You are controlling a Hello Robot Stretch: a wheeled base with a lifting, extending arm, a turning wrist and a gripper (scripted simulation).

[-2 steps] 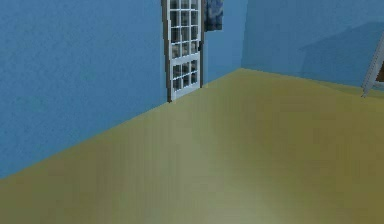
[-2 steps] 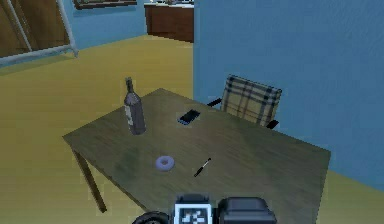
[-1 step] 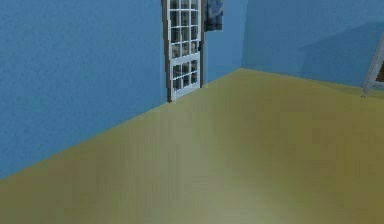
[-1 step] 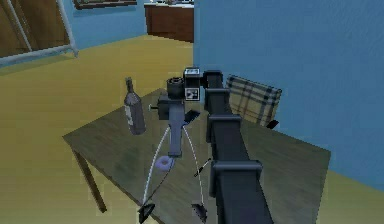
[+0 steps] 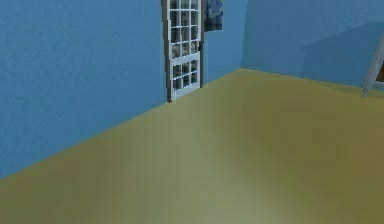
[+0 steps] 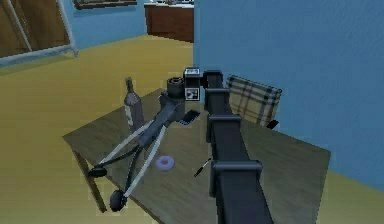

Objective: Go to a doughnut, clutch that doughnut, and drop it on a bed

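Forward view shows blue walls, a yellow floor and a white glass-paned door [image 5: 184, 55]. Arm side view shows the doughnut [image 6: 163, 163] lying on the tabletop [image 6: 290, 165] near the end effector [image 6: 107, 188]; that holds nothing. The grasp probably calls for centring it on the ring, clear of the bottle [image 6: 129, 100].

My arm [image 6: 235, 165]: dark square bar. Two white squares [image 6: 193, 76], black marks. My end effector [image 6: 107, 188]: dark body, two thin fingers [image 6: 128, 148].
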